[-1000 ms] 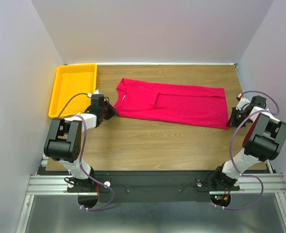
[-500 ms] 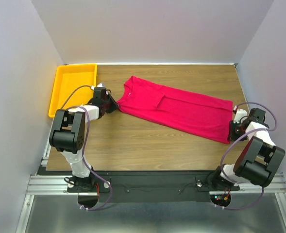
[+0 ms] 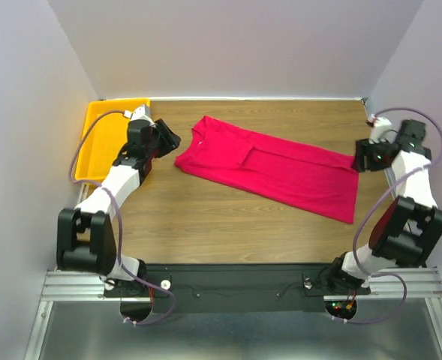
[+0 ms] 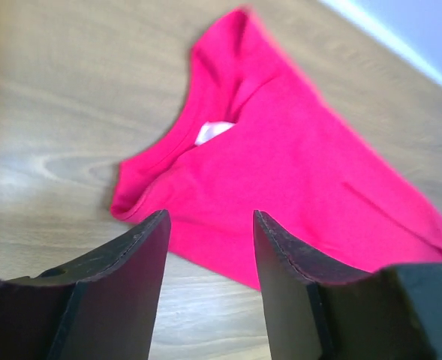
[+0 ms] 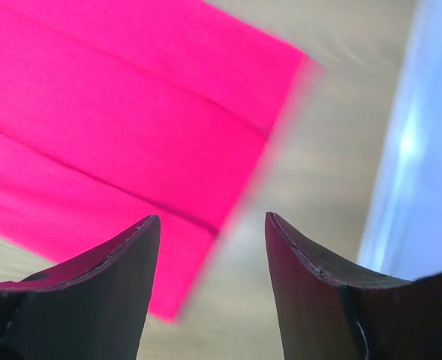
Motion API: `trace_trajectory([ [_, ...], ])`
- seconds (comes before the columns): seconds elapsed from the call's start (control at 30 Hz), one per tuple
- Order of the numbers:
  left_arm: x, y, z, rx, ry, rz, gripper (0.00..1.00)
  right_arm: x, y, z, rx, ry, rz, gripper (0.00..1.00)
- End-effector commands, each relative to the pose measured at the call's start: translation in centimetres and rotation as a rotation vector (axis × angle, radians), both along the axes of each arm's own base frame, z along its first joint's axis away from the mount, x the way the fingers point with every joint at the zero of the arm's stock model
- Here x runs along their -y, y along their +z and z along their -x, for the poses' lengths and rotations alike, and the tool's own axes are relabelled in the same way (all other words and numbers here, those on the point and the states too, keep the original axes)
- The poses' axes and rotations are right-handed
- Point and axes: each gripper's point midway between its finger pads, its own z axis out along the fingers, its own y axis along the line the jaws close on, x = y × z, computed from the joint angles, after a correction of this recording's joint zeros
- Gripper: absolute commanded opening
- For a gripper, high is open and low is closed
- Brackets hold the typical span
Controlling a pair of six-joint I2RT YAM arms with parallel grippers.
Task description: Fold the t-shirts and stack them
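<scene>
From above, you have one crimson-red cotton t-shirt (image 3: 269,169) lying slantwise on the wooden table (image 3: 228,217), and one yellow plastic tray (image 3: 108,120) at far left. Left wrist: your left gripper (image 4: 209,225) gapes empty, facing the collar's white label (image 4: 213,132). Right wrist: your right gripper (image 5: 211,221) gapes empty by the hem corner.

Crimson t-shirt (image 4: 303,172) lying on wood-grain bench (image 4: 55,97), collar end toward the camera | white neck label (image 4: 213,132) visible inside collar | 2 dark fingers (image 4: 123,285) in foreground, parted, gripping nothing
</scene>
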Motion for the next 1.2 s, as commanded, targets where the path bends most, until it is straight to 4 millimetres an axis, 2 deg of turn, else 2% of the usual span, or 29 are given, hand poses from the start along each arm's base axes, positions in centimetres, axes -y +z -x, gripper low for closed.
trace_trajectory([
  [0.0,-1.4,5.6,2.1,0.154,-0.004,-0.070,0.62,-9.8,1.2,-5.3,0.034,0.352,-0.168,0.64],
  [0.03,-1.6,5.6,2.8,0.159,-0.005,-0.083,0.64,-11.3,2.1,-6.8,0.059,0.405,-0.188,0.65],
  [0.07,-1.9,6.1,3.3,0.178,-0.003,-0.094,0.67,-14.1,2.3,-8.3,0.058,0.472,-0.219,0.65],
  [0.1,-2.1,6.5,4.0,0.194,-0.002,-0.102,0.74,-15.9,0.5,-9.9,0.003,0.489,-0.316,0.65],
  [0.13,-2.6,8.2,5.0,0.249,0.009,-0.111,0.78,-17.1,3.5,-13.2,0.082,0.531,-0.314,0.65],
  [0.17,-2.8,7.8,5.8,0.247,0.011,-0.114,0.81,-20.2,3.8,-14.3,0.082,0.589,-0.347,0.65],
  [0.2,-2.9,8.0,6.5,0.257,0.013,-0.112,0.83,-21.7,4.5,-15.6,0.081,0.600,-0.375,0.65],
  [0.23,-3.1,9.2,7.5,0.300,0.016,-0.100,0.86,-23.0,1.2,-17.3,0.016,0.596,-0.411,0.66],
  [0.27,-3.2,8.4,8.3,0.284,0.020,-0.089,0.86,-25.8,4.0,-19.4,0.088,0.643,-0.403,0.68],
  [0.3,-3.2,8.6,8.8,0.291,0.020,-0.077,0.87,-27.1,3.3,-20.5,0.061,0.615,-0.441,0.70],
  [0.33,-3.3,9.2,9.5,0.315,0.025,-0.067,0.87,-28.5,0.5,-21.6,0.012,0.606,-0.468,0.70],
  [0.37,-3.4,8.5,9.9,0.298,0.032,-0.053,0.87,-30.5,2.5,-23.2,0.081,0.633,-0.452,0.74],
  [0.4,-3.4,8.3,10.3,0.296,0.033,-0.047,0.86,-31.5,2.0,-24.0,0.070,0.588,-0.469,0.77],
  [0.43,-3.4,8.2,10.8,0.298,0.037,-0.031,0.87,-33.1,0.8,-24.7,0.065,0.566,-0.464,0.97],
  [0.47,-3.4,8.0,11.0,0.299,0.037,-0.031,0.87,-32.8,0.5,-25.7,0.084,0.524,-0.445,0.99],
  [0.5,-3.3,7.9,11.1,0.297,0.039,-0.018,0.87,-34.3,0.2,-26.3,0.109,0.517,-0.435,1.00],
  [0.57,-3.2,7.4,11.4,0.291,0.032,-0.011,0.87,-35.4,-0.8,-26.9,0.123,0.513,-0.429,1.00],
  [0.6,-3.1,7.2,11.4,0.284,0.028,-0.009,0.87,-35.7,-0.8,-27.9,0.162,0.485,-0.405,1.00],
  [0.67,-3.0,6.6,11.3,0.265,0.023,-0.007,0.86,-35.7,-1.4,-28.8,0.185,0.470,-0.385,0.99],
  [0.77,-2.7,6.0,11.0,0.241,0.013,0.005,0.86,-35.9,-3.7,-29.9,0.175,0.437,-0.390,0.93],
  [0.93,-2.3,5.0,10.7,0.218,0.001,0.020,0.86,-36.4,-6.5,-29.6,0.137,0.460,-0.402,0.84],
  [1.17,-1.9,4.0,10.7,0.203,-0.010,0.044,0.85,-37.5,-7.7,-28.4,0.087,0.504,-0.465,0.74],
])
